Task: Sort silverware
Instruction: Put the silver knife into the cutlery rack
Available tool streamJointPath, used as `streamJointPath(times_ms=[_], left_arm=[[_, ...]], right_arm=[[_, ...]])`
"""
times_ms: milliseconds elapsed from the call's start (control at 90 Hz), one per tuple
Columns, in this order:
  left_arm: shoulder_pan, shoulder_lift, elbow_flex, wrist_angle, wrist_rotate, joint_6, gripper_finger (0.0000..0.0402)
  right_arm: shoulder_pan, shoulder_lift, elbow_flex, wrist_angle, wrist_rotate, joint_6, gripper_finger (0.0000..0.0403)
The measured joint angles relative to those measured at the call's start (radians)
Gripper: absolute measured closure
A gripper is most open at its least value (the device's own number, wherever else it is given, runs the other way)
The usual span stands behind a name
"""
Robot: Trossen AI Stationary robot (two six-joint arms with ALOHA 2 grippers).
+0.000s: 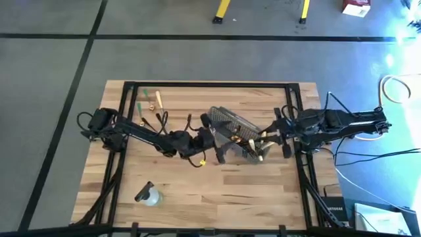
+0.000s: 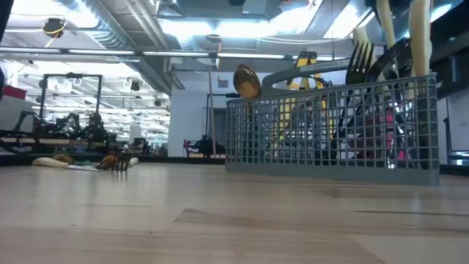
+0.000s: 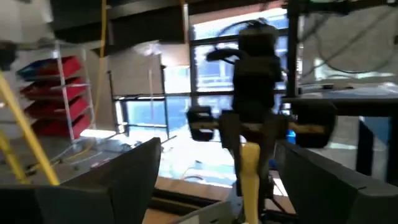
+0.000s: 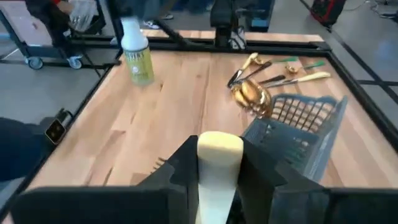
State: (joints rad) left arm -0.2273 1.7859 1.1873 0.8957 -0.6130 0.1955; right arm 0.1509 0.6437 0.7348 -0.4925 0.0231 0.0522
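Silverware is in two places on the wooden table (image 1: 217, 191). One part stands in the grey mesh basket (image 2: 333, 125), near the middle of the table: in the low view a gold spoon (image 2: 247, 81), a black fork (image 2: 359, 62) and a pale tan handle (image 2: 419, 40) rise above its rim, and more dark handles lean between them. The right wrist view shows the gold spoon bowl (image 4: 252, 96) at the basket's edge. The other part lies loose on the board toward the far left corner (image 1: 152, 108), well apart from the basket: gold, black and green pieces, also visible beyond the basket in the right wrist view (image 4: 280, 70).

The right gripper (image 4: 219, 186) is at the basket and its fingers are clenched around a pale tan utensil handle (image 4: 219, 162). The left gripper (image 1: 209, 141) is just beside the basket on its other side; its fingers are apart. A white bottle (image 1: 148, 195) stands near the front edge.
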Motion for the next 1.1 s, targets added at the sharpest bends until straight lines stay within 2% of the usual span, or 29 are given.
streamJointPath(times_ms=[156, 267, 300, 411, 489, 611, 722, 833, 978, 1100], left_arm=[[0.001, 0.000, 0.000, -0.050, -0.001, -0.022, 0.0104], [0.001, 0.000, 0.000, -0.061, -0.013, -0.023, 0.0104], [0.001, 0.000, 0.000, -0.063, -0.050, -0.021, 0.0104], [0.002, -0.018, -0.001, -0.081, -0.279, -0.015, 0.0104], [0.011, -0.041, -0.001, -0.079, -0.363, 0.021, 0.0104], [0.030, -0.075, -0.001, -0.131, -0.378, 0.022, 0.0104], [0.048, -0.120, -0.001, -0.256, -0.379, -0.101, 0.0105], [0.070, -0.166, -0.001, -0.359, -0.378, -0.166, 0.0105], [0.081, -0.179, -0.004, -0.465, -0.381, -0.217, 0.0105], [0.081, -0.199, -0.004, -0.545, -0.467, -0.272, 0.0105]], right_arm=[[0.000, -0.036, -0.102, 0.148, 0.001, 0.000, 0.0331], [0.000, -0.048, -0.133, 0.125, 0.012, 0.015, 0.0316], [0.000, -0.052, -0.137, 0.096, 0.004, 0.027, 0.0314], [0.000, -0.070, -0.138, 0.035, -0.081, 0.073, 0.0314], [0.005, -0.085, -0.138, 0.017, -0.130, 0.109, 0.0315], [0.043, -0.099, -0.136, 0.019, -0.156, 0.119, 0.0309], [0.081, -0.107, -0.136, 0.030, -0.173, 0.103, 0.0290], [0.094, -0.111, -0.136, 0.021, -0.096, 0.070, 0.0264], [0.091, -0.109, -0.136, 0.021, -0.068, 0.032, 0.0228], [0.091, -0.111, -0.136, 0.056, -0.073, 0.016, 0.0204]])
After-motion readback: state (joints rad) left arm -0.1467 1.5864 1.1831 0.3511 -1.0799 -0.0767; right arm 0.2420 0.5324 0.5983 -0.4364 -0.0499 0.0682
